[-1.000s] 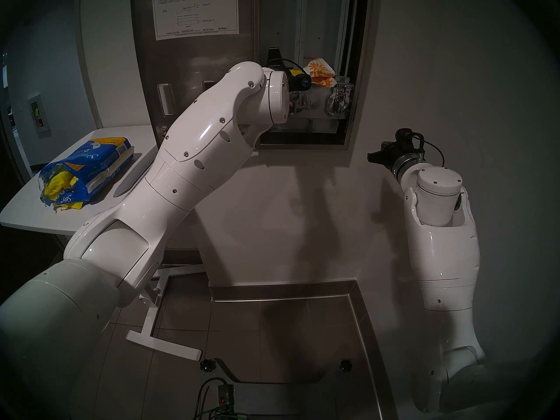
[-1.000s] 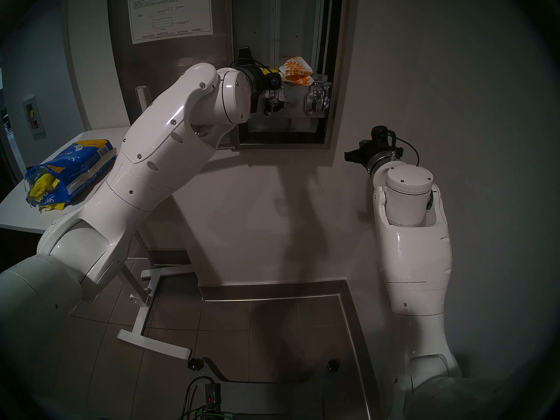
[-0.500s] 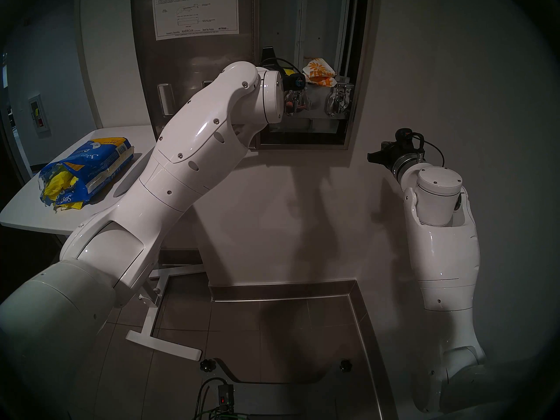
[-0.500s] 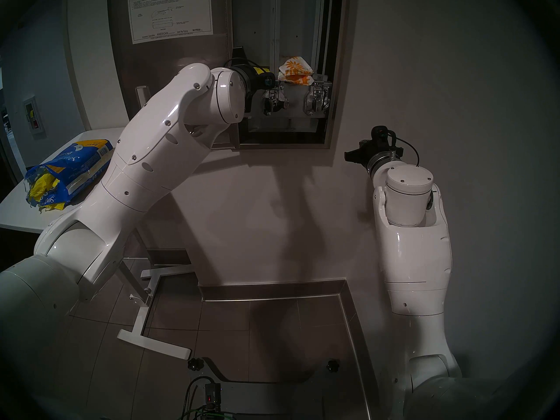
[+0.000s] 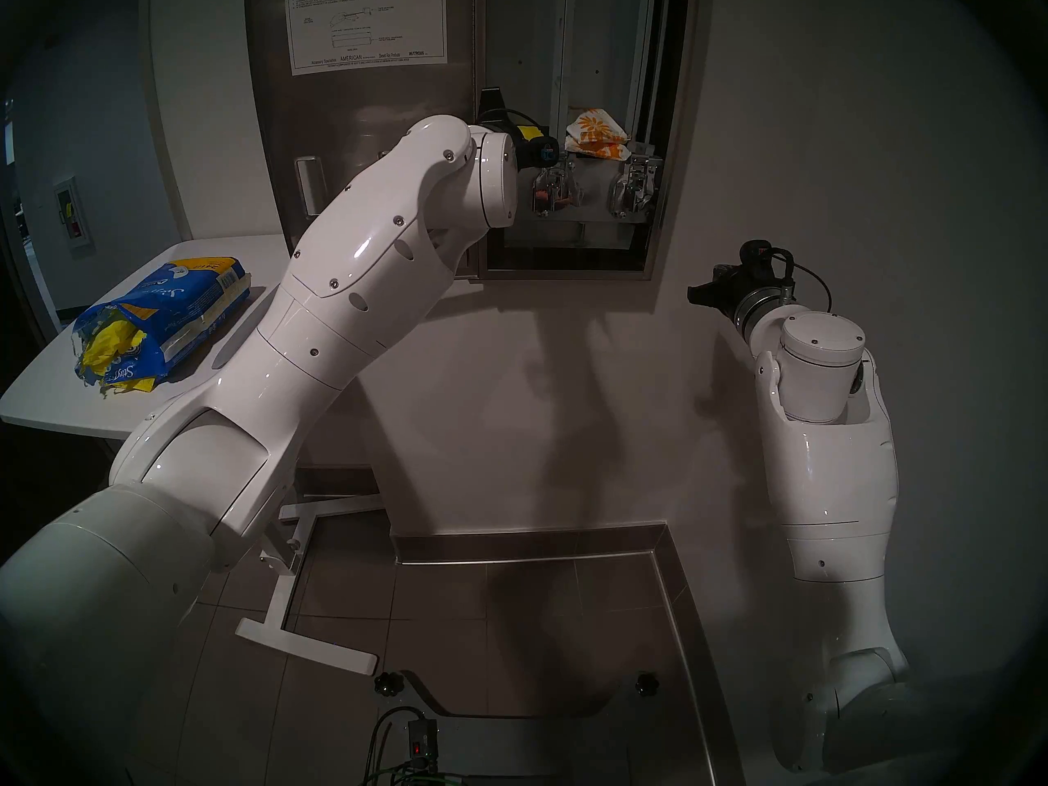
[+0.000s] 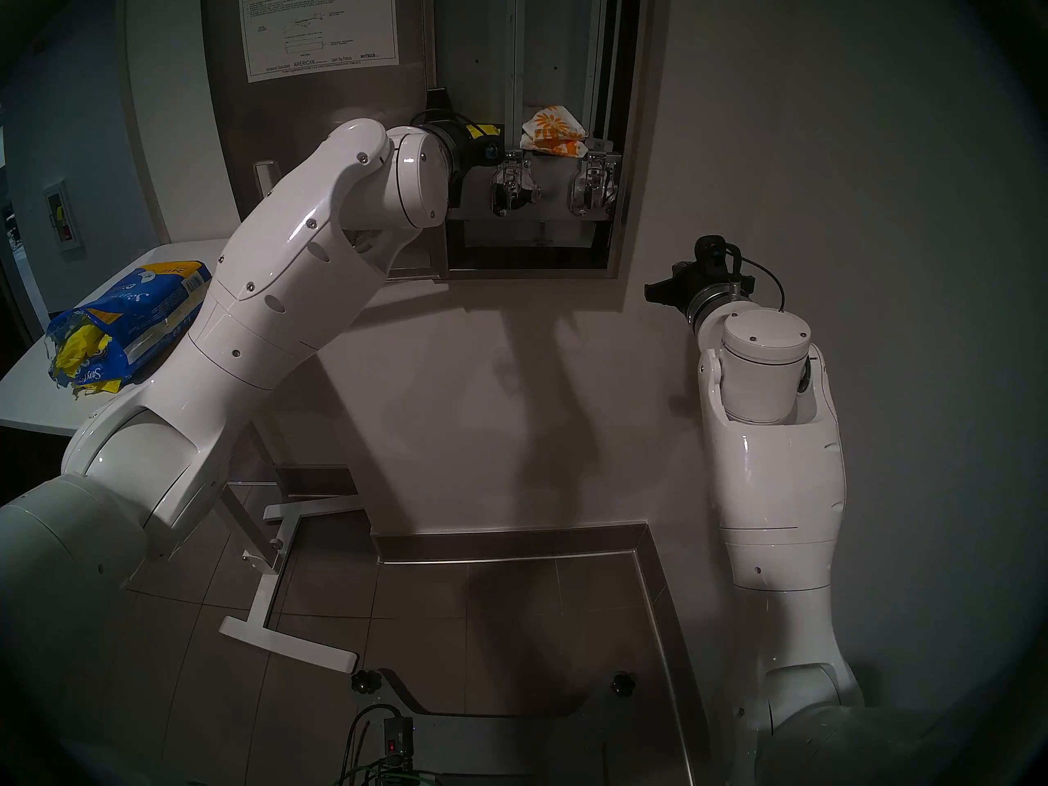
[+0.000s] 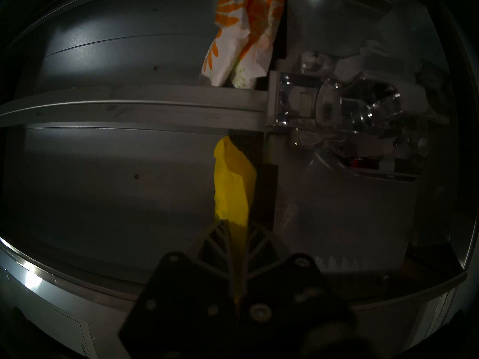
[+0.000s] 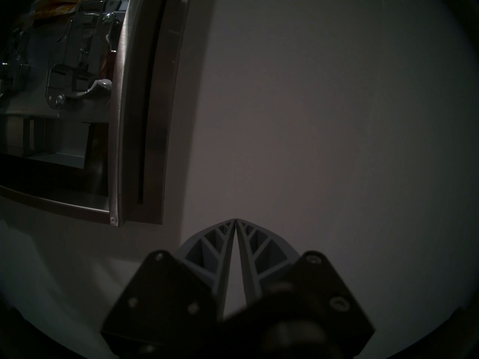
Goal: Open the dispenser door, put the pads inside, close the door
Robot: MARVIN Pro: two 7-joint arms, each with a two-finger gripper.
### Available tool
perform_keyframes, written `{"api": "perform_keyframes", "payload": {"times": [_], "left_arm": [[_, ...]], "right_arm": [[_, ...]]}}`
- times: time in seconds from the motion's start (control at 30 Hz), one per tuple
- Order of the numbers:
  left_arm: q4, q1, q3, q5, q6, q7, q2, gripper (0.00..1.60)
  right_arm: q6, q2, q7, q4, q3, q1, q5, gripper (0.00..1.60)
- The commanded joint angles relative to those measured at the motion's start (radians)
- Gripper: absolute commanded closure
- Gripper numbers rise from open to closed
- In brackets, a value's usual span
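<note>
The dispenser door (image 5: 363,121) stands swung open to the left, its white instruction sheet (image 5: 366,25) facing me. In the left wrist view my left gripper (image 7: 237,222) is shut on a yellow pad (image 7: 232,182), which reaches into the left column of the open cabinet (image 5: 652,269). From the head views the fingers are hidden behind the left wrist (image 5: 499,172). More yellow pads (image 5: 110,342) stick out of the torn blue bag (image 5: 170,314). My right gripper (image 8: 235,220) is shut on nothing, low and to the right of the cabinet, facing the wall.
White packets with orange flowers (image 5: 595,135) lie in the cabinet's right column, above two chrome lever mechanisms (image 5: 632,192). The blue bag rests on a white folding table (image 5: 56,405) at the left. A steel-edged ledge (image 5: 669,569) runs along the tiled floor.
My left wrist has shifted to the left at the cabinet's opening, with the yellow pad in its gripper. The right arm has not moved.
</note>
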Motion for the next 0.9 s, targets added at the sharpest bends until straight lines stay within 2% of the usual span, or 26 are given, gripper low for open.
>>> {"api": "perform_keyframes", "payload": {"times": [0.0,0.23,0.27,0.3,0.33,0.37,0.4,0.73,0.87], "left_arm": [[0.018,-0.020,0.001,-0.005,-0.014,0.006,-0.019,1.60],[0.020,-0.021,0.005,-0.023,-0.046,0.007,-0.029,1.60],[0.017,-0.021,0.005,-0.023,-0.046,0.006,-0.030,1.41],[0.014,-0.019,0.005,-0.025,-0.046,0.005,-0.031,1.12],[0.012,-0.019,0.006,-0.025,-0.045,0.004,-0.031,0.67],[0.010,-0.018,0.006,-0.025,-0.045,0.003,-0.031,0.12],[0.006,-0.017,0.007,-0.025,-0.043,0.002,-0.031,0.00],[-0.046,0.000,0.010,-0.018,-0.018,-0.021,-0.015,0.00],[-0.096,0.012,0.007,-0.020,0.005,-0.045,-0.003,0.00]], "right_arm": [[-0.003,0.000,-0.001,-0.015,0.001,0.008,0.000,1.09],[-0.003,0.000,-0.001,-0.015,0.000,0.008,0.000,1.09],[-0.003,0.000,-0.001,-0.015,0.000,0.008,0.000,1.09],[-0.003,0.000,-0.001,-0.015,0.000,0.008,0.000,1.09],[-0.003,0.000,-0.001,-0.015,0.000,0.008,0.000,1.09],[-0.003,0.000,-0.001,-0.015,0.000,0.008,0.000,1.09],[-0.003,0.000,-0.001,-0.015,0.000,0.008,0.000,1.09],[-0.003,0.000,-0.002,-0.015,0.000,0.008,0.000,1.09],[-0.003,0.000,-0.002,-0.015,0.000,0.008,0.000,1.09]]}}
